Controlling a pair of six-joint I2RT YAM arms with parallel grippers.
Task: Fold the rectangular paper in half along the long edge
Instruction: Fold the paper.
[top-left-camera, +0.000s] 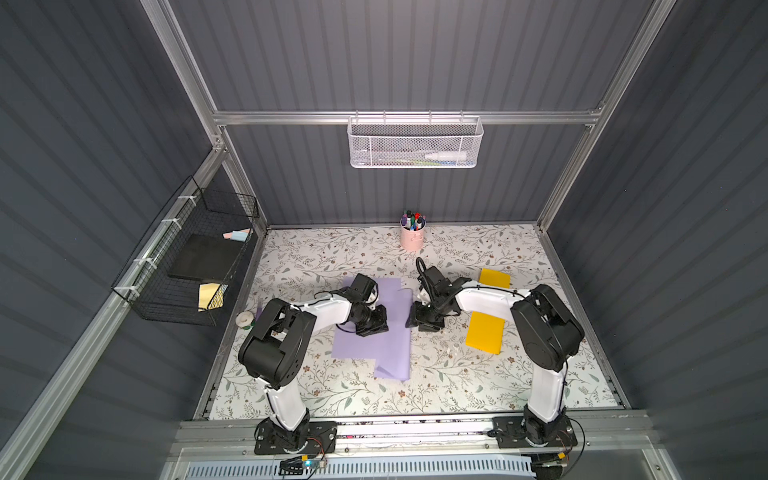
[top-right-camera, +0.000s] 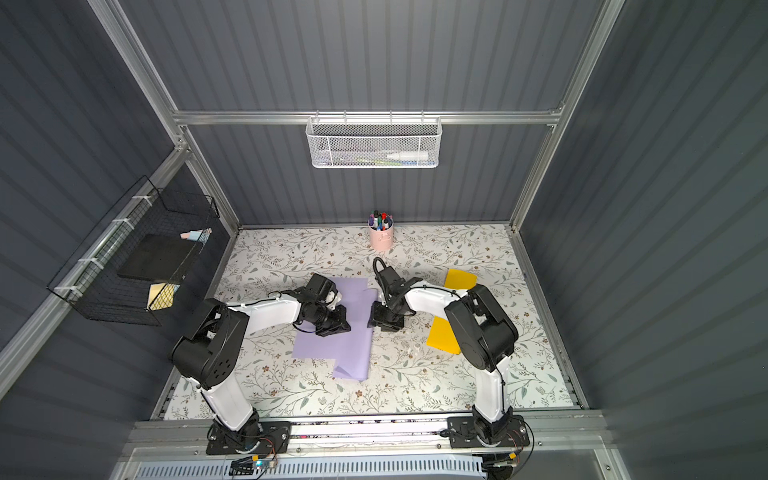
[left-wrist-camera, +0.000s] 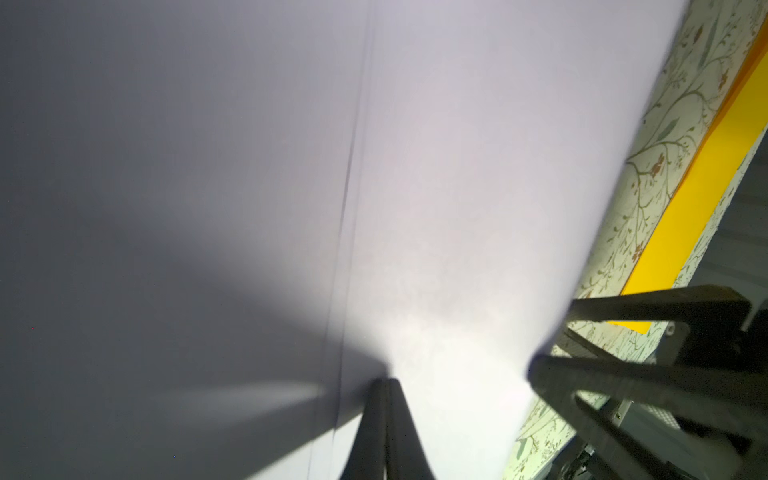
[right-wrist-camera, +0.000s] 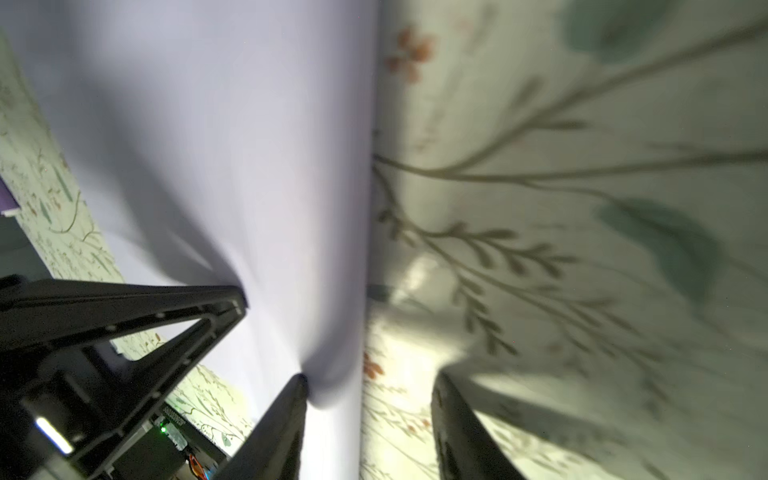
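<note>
1. Lying flat at the middle of the floral bench (top-left-camera: 457, 390), the purple paper (top-left-camera: 374, 345) (top-right-camera: 332, 345) runs lengthwise away from the arm bases and sits between the two arms in both top views.
2. One layer lies doubled over along the paper's right side. A thin straight line runs down the sheet in the left wrist view. The near end has a stepped outline with a small turned corner.
3. The left tool (left-wrist-camera: 385, 380) (top-left-camera: 376, 326) is closed, with its fingers pressed together and their tips down on the doubled strip.
4. The right tool (right-wrist-camera: 370, 378) (top-left-camera: 415, 320) is open at the paper's right edge. One finger (right-wrist-camera: 297, 399) touches the paper and the other rests on bare bench, so the edge runs between them.
5. The two tools face each other at the doubled strip, near but apart.
6. Two yellow sheets lie right of the paper. One (top-left-camera: 485, 332) is partly under the right arm, and the other (top-left-camera: 494, 277) is farther back.
7. A pink cup (top-left-camera: 412, 239) of pens stands at the bench's far edge, and a tape roll (top-left-camera: 245, 319) sits at the left edge.
8. A white basket (top-left-camera: 413, 141) hangs on the back wall and a black basket (top-left-camera: 187, 257) on the left wall.
</note>
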